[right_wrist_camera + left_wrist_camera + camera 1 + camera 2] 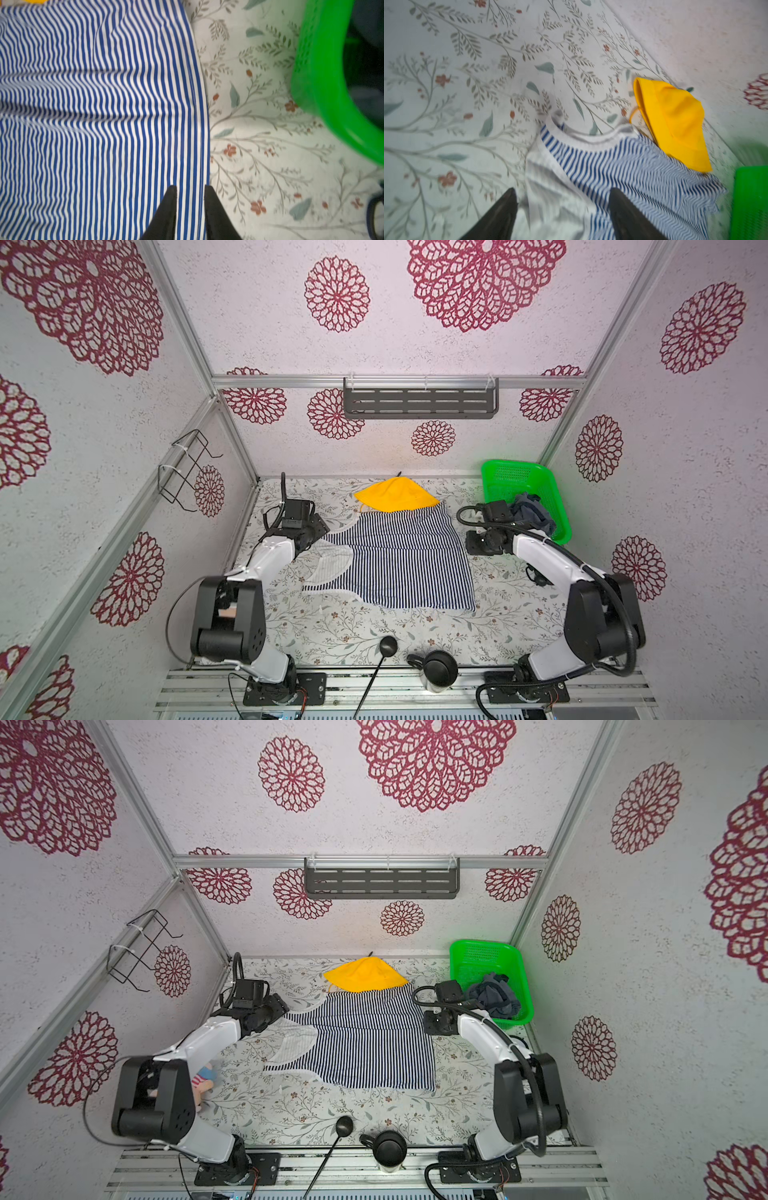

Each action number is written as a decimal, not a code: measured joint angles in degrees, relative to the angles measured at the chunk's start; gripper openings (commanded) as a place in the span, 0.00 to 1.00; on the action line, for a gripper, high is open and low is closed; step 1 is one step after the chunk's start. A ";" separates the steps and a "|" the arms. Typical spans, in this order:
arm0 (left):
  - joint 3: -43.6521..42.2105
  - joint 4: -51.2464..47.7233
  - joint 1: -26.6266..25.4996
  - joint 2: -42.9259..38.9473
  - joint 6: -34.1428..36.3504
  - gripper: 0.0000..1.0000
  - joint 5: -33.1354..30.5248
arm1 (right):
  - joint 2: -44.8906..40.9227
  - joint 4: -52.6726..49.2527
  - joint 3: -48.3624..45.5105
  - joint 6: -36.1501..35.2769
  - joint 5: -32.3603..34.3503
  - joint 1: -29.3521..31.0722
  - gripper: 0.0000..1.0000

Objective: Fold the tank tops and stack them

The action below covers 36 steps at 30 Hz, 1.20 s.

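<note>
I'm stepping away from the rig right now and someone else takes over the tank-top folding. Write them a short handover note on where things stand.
Left gripper: open over the neck end of the striped tank top, holding nothing.
Right gripper: jaws narrowly parted over the top's hem edge, no grip visible.
The striped tank top lies spread flat mid-table, and the yellow hat overlaps its far edge.
In the green basket, far right, there is a bunched blue-grey cloth.
Done: top laid out; no fold visible yet.
Left: fold it, fetch and fold the blue-grey cloth, then stack.
</note>
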 measured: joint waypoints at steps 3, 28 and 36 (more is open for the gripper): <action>-7.54 -2.64 -4.83 -7.21 -1.25 0.42 1.11 | -4.57 -3.10 -5.90 1.97 -0.02 1.70 0.15; -24.04 0.42 -7.32 -9.09 -7.80 0.43 0.83 | -3.21 -2.49 -18.38 9.25 1.60 8.22 0.09; -26.62 -9.75 -8.44 -18.34 -10.27 0.59 -1.42 | -3.37 -3.39 -17.64 8.46 2.10 4.44 0.22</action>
